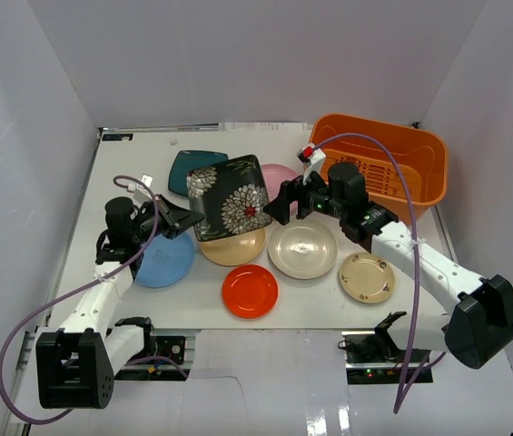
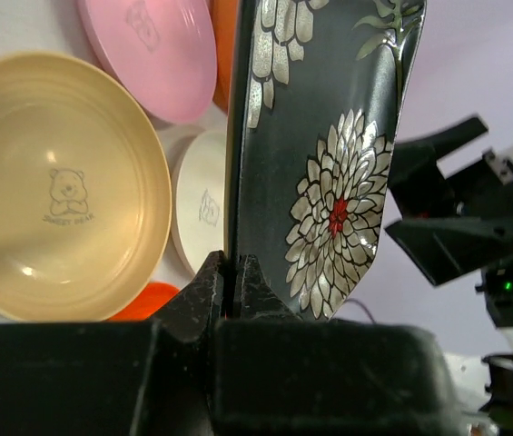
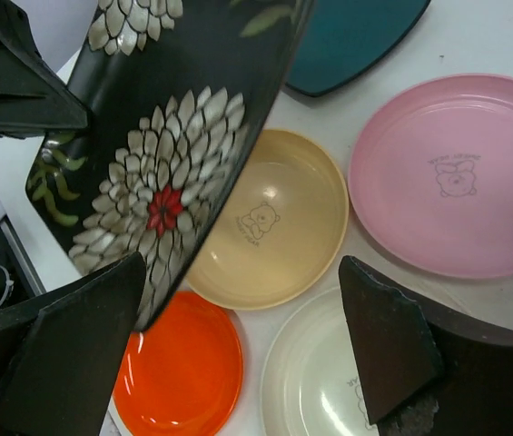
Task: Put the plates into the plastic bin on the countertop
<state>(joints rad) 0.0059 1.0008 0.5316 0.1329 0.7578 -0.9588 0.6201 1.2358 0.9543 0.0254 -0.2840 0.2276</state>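
Black plate [image 1: 229, 197] lifted at frame centre.
Left hand [image 1: 183, 219] pinches its rim; right hand [image 1: 281, 205], fingers spread, should grip the far rim before left releases.

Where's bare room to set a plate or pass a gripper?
Bare: the countertop strip behind the teal plate; the near edge either side of the red-orange plate; the orange bin floor. Crowded: the centre, yellow plate, cream plate and pink plate close together, left gripper holding the black patterned plate beside the open right gripper.
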